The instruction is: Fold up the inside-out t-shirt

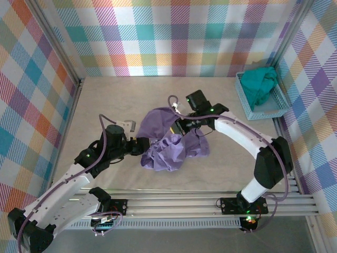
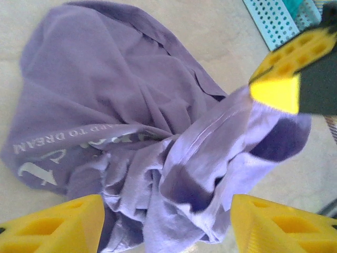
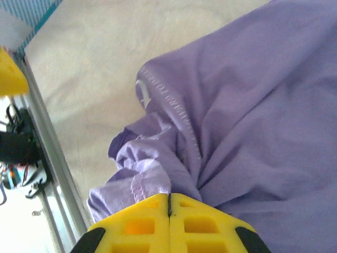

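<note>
My inside-out t-shirt [image 1: 169, 141] lies crumpled mid-table between the arms, the right gripper [image 3: 169, 208] pinched tight on a seamed edge, I judge to draw it out flat, while the left gripper [image 2: 167, 226] hangs spread over the bunched cloth, ready for a second hold.

Overhead, two wrist close-ups sharing t-shirt [image 1: 166, 153]

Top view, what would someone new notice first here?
A crumpled purple t-shirt lies mid-table, between two arms. The right hand is shut on a fold of it; the left hand stands open at its edge. A teal garment fills the blue basket at far right.
</note>
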Robot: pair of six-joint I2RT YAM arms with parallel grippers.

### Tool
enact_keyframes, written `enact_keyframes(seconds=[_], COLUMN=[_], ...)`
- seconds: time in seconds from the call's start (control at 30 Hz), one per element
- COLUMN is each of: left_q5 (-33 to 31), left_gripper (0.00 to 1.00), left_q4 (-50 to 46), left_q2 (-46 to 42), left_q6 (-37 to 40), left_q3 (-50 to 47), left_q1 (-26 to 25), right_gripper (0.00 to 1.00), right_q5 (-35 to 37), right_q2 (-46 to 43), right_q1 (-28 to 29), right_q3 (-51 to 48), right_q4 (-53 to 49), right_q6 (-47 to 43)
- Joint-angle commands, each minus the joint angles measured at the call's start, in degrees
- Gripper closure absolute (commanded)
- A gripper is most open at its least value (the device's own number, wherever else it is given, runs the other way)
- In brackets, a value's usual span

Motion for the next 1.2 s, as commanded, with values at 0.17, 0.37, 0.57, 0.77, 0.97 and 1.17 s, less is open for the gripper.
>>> enact_keyframes(seconds=[0.17,0.37,0.57,0.77,0.97,1.17], left_q5=[9.93,7.06,6.26,6.18,5.05,5.46], left_gripper=[0.33,0.32,0.4,0.52,0.61,0.75], left_q4=[14.94,18.74,20.32,21.92,20.49,18.94], left_q2=[6.69,14.15,19.36,19.82,21.07,20.79], left_q6=[-9.44,-9.27,-9.83,-9.99,-8.68,-7.43], left_q3=[-6.83,-5.04,-3.62,-2.84,-1.53,-0.67], left_q1=[-4.02,-8.91,-10.77,-11.51,-11.48,-11.56], right_gripper=[0.98,0.98,0.98,0.98,0.99,0.98], right_q5=[2.0,1.44,2.08,2.26,1.9,2.43], right_q2=[2.15,2.67,2.27,2.37,2.39,1.98], right_q1=[-1.14,-1.23,-1.32,-1.53,-1.66,-2.15], right_q3=[-1.06,-0.88,-1.28,-1.57,-1.5,-1.76], right_q4=[3.67,3.93,3.51,3.57,3.61,3.32], right_q6=[6.25,6.63,6.34,6.1,6.03,5.92])
